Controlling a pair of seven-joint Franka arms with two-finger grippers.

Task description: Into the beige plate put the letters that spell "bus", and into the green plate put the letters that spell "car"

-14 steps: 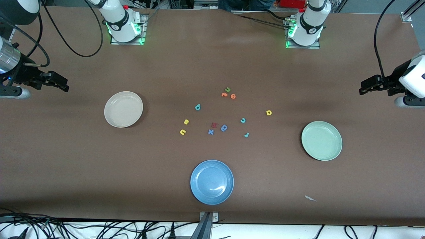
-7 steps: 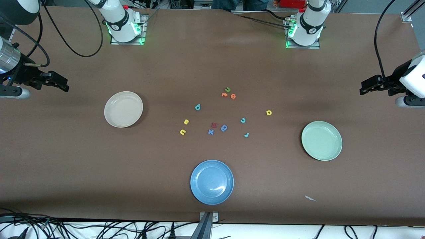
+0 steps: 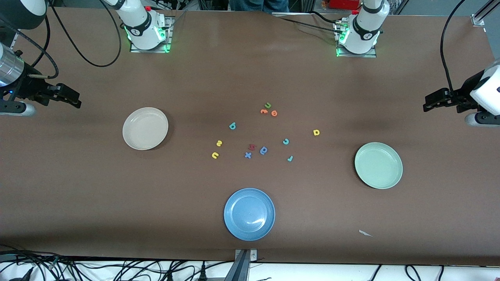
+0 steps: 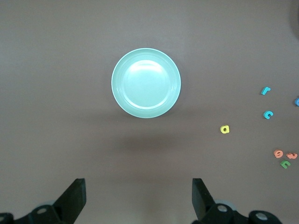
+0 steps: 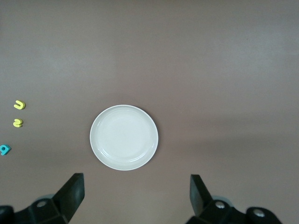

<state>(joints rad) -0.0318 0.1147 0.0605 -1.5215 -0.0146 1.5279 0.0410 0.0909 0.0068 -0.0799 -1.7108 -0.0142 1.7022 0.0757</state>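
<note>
The teal "b", yellow "s" and yellow "u" lie mid-table, toward the beige plate. The teal "c", teal "r" and yellow "a" lie toward the green plate. Both plates hold nothing. My right gripper hangs open and empty over bare table at the right arm's end, and its wrist view looks down on the beige plate. My left gripper hangs open and empty over the left arm's end, with the green plate below its camera.
A blue plate sits near the table's front edge. Among the task letters lie a green "u", two orange letters, a red letter, a blue "a"-like letter and a blue "x". A paper scrap lies nearer the camera than the green plate.
</note>
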